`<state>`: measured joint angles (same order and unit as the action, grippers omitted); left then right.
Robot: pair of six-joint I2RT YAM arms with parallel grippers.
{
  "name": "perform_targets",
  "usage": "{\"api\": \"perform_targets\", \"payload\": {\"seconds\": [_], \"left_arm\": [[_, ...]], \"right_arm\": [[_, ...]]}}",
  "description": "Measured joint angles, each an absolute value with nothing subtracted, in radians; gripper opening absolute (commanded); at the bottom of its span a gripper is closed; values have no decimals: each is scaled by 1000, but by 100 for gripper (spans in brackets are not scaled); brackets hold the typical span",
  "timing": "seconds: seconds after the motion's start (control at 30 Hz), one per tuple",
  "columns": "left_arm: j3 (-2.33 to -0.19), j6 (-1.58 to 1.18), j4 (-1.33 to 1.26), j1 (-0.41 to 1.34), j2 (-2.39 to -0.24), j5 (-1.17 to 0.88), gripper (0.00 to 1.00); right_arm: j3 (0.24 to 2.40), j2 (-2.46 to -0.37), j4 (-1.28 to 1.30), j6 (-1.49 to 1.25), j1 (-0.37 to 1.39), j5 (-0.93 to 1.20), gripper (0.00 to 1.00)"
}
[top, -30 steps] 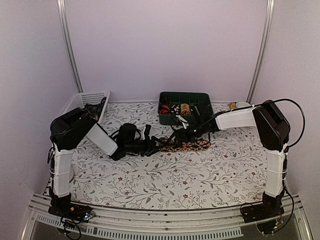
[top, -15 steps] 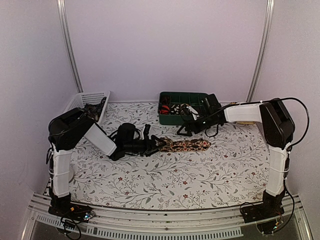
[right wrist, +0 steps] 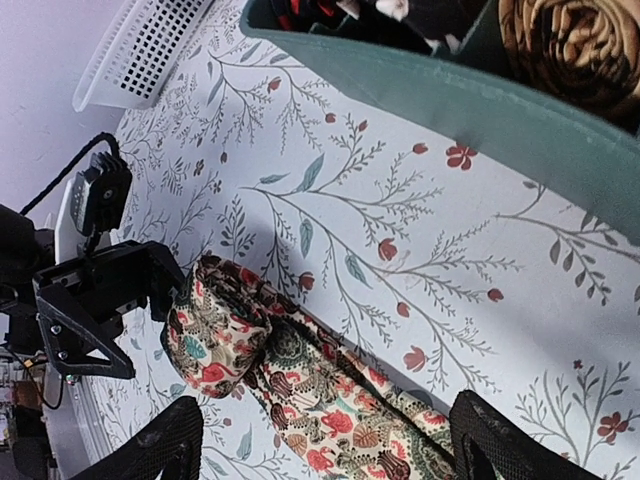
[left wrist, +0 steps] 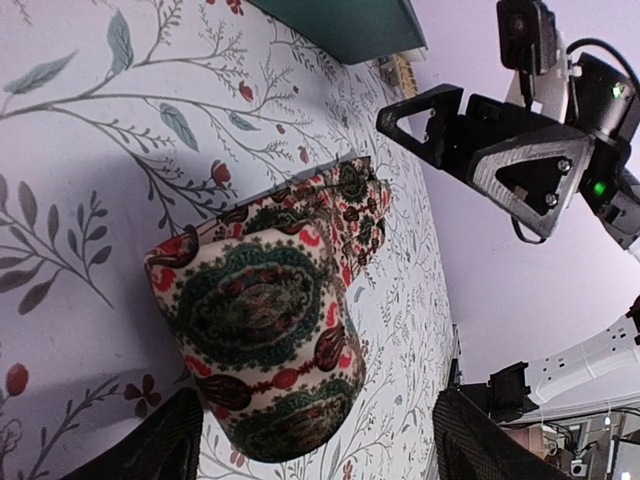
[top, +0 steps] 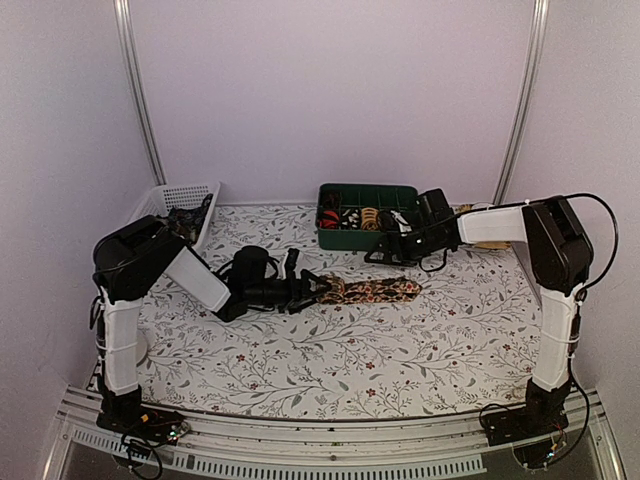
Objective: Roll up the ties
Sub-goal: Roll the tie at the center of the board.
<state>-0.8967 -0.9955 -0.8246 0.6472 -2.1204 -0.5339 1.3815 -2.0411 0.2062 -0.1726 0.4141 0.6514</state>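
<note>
Red-patterned tie [top: 372, 291] left behind; right tool [top: 380, 254] has withdrawn.

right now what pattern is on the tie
The tie is cream, red and green paisley; clearest in the left wrist view.

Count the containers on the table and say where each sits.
2. A white mesh basket at the far left corner; a green divided tray at the far edge, centre. A small item behind the right arm is too hidden to identify.
</note>
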Motion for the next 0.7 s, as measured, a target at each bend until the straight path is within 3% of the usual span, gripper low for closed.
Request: {"api": "perform_targets", "payload": {"seconds": [0.4, 0.7], "left_arm": [[-925, -996, -827, 641, -2140, -550, 79], [-982, -994, -806, 636, -2175, -554, 71]], "right_arm": [[1241, -2041, 160, -233, 426, 670, 84], [1167, -2032, 34, -269, 463, 675, 84]]}}
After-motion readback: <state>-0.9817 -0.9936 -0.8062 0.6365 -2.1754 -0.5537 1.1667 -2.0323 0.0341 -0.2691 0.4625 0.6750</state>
